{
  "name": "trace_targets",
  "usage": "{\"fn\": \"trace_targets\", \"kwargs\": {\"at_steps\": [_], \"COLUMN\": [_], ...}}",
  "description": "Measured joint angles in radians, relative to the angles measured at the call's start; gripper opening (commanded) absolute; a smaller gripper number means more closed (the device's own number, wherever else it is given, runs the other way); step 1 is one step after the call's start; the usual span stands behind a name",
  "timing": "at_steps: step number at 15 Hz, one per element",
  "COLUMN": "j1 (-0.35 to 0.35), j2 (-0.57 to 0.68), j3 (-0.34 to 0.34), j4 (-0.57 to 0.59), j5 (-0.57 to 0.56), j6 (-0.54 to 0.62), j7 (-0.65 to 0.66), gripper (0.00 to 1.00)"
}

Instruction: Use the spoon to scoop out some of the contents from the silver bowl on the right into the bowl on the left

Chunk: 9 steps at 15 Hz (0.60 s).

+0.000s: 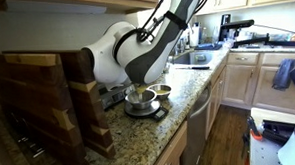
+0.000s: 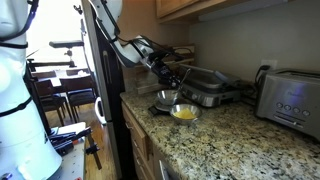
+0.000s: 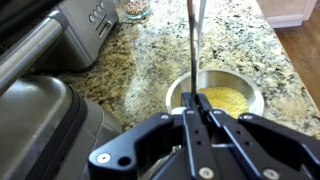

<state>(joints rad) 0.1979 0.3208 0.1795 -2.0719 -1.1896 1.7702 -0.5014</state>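
**Gripper** point(image 3: 196, 118): clamping fully shut on the thin handle of the spoon point(image 3: 192, 50). Hanging over the counter point(image 3: 150, 60), just above the bowls.

**Spoon:** pointing away from the wrist, crossing the rim of the filled bowl point(image 3: 252, 98) and running out of the top of the wrist view (scoop end not showing, so loaded or empty cannot be told).

**Grains** point(image 3: 225, 99): lying as a shallow yellow layer in the filled bowl.

**Second bowl** point(image 2: 165, 97): sitting just beside the filled one in an exterior view, on its far side, and looking empty from here.

**Toaster** point(image 2: 290, 100): standing well to the right of the bowls, out of the way.

**Hazards, judged from this pose:**
- Slim handle twisting between the closed jaws under load, tipping the scoop and shedding grains onto the speckled stone, where spotting them would be hard.
- Shallow layer forcing a low, flat scoop, risking scraping the bottom and pushing the light bowl sideways.
- Pushed bowl knocking its close neighbour and shifting the target.
- Travelling too fast or tilted between rims, spilling the load in the gap.
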Motion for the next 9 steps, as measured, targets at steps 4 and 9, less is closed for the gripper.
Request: {"fn": "trace_targets", "kwargs": {"at_steps": [4,9], "j1": [0.000,-0.002], "j2": [-0.003,-0.015], "j3": [0.000,0.000], "j4": [-0.023,-0.060], "j5": [-0.026,-0.068], "j6": [0.000,0.010], "j7": [0.033,0.071], "gripper": [0.03,0.03]}}
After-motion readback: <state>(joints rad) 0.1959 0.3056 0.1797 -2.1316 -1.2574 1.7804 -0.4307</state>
